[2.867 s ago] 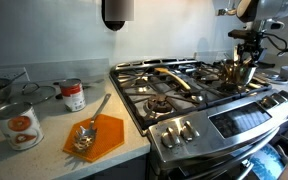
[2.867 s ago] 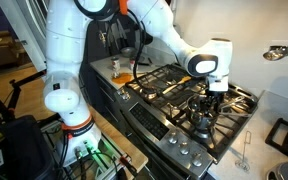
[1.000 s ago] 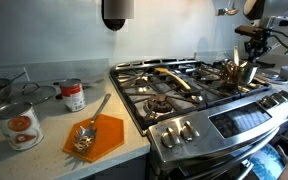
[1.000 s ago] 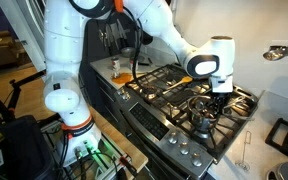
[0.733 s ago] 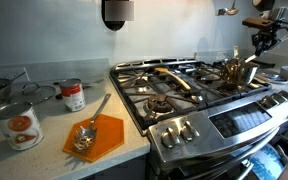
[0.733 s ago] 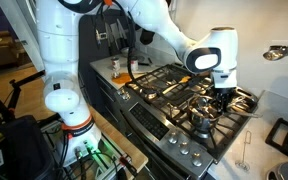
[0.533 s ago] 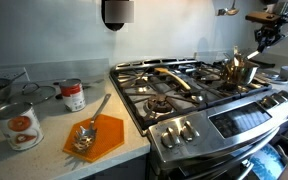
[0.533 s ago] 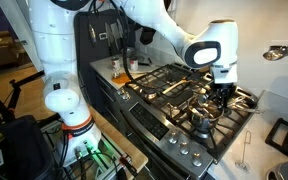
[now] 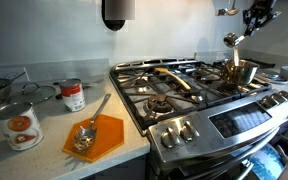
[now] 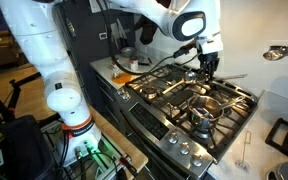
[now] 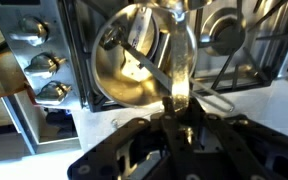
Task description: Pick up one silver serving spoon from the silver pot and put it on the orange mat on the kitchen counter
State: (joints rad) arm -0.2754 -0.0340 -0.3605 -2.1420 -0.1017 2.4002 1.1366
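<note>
My pincer (image 9: 252,22) grips the silver serving spoon (image 9: 230,40), tilted above the silver pot (image 9: 239,72); orange mat (image 9: 106,140) far at 8 o'clock.

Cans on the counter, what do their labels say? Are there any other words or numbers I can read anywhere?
Nothing in these pictures can be read.
Can with the orange picture: the label print is too small and blurred.
Can with the red label: too blurred to read.
Stove knobs: any marks are too small to read.
Spoon held up over the stove: plain shiny metal, no writing seen.
</note>
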